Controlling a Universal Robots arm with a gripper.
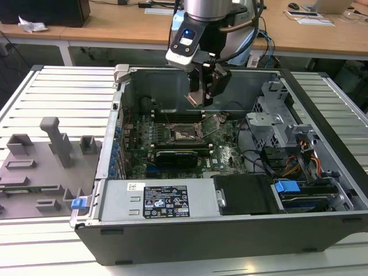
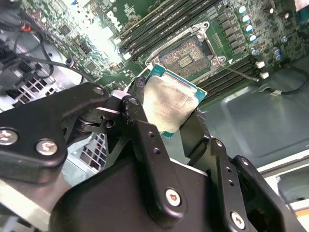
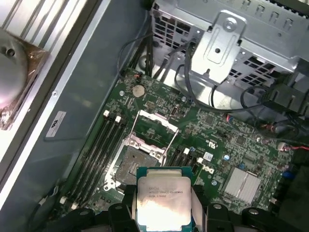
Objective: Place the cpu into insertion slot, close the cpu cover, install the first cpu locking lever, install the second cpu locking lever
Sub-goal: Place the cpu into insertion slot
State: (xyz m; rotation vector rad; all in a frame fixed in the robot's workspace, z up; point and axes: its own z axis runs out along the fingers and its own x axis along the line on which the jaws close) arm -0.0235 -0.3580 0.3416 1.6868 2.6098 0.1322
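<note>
**Silver-topped chip held over an open socket**

Silver-grey and flat, the cpu [image 2: 169, 104] sat clamped between the black fingers [image 2: 140, 121] of the gripper [image 2: 166, 110]. It was pinched by two opposite edges with its metal top facing the wrist cameras, a hold that probably left the underside free to meet the pins. It hung in the air above the green motherboard [image 3: 217, 145], apart from it and near the insertion slot [image 3: 131, 165]. That slot lay bare toward the board's middle, beside the long memory slots [image 3: 99, 145]. The cpu cover [image 3: 155, 120] stood swung up off the slot and a thin locking lever [image 3: 170, 140] was raised beside it, so the pin field was open to receive the chip.

The board lay at the bottom of an opened computer case [image 1: 172, 241], which rested on its side on a pale ribbed worktop [image 1: 63, 92]. A grey moulded fixture [image 1: 40, 167] sat on the worktop against the case's wall at the exterior view's left. Wooden desks [image 1: 115, 29] with papers and cables ran behind.
</note>
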